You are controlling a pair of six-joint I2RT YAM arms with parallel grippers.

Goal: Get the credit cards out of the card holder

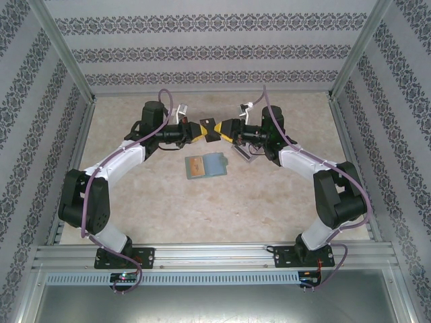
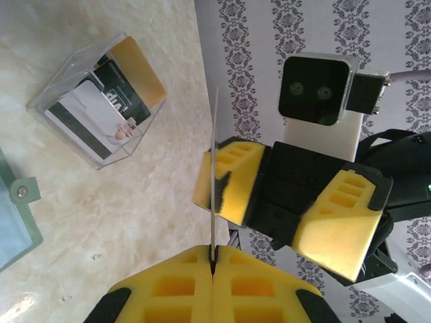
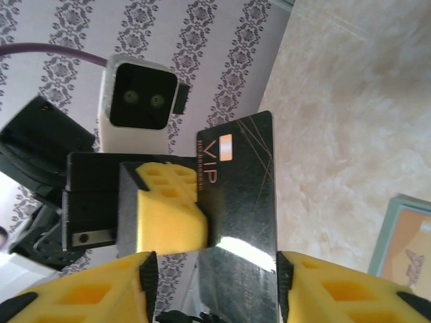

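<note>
Patterned wallpaper closes in a pale marbled tabletop (image 1: pixel 269 202) in the top view, where both arms reach in and meet nose to nose above its far half. The left pincer (image 1: pixel 202 130) and right pincer (image 1: pixel 226 130) are almost touching. Just in front of them the card holder (image 1: pixel 214 163) lies opened flat, with a tan-orange card (image 1: pixel 195 166) showing on its left leaf. A clear box (image 1: pixel 240 152) sits just beside the holder, under the right arm.

From the left wrist, the left pincer (image 2: pixel 214 259) is clamped together on a black VIP card (image 2: pixel 215 168), seen edge-on and standing straight up from the pads. The right pincer (image 2: pixel 279 215) faces it with its jaws apart. The clear box (image 2: pixel 101 145) already holds several cards, and a corner of the card holder (image 2: pixel 13 229) shows at the left edge.

From the right wrist, the black VIP card (image 3: pixel 239 195) hangs between the spread fingers of the right pincer (image 3: pixel 214 289), which have not closed on it. The holder (image 3: pixel 394 235) shows at the right edge.

The job looks partway done: some cards are boxed, one is mid-handover, and the tan-orange one remains to be pulled
</note>
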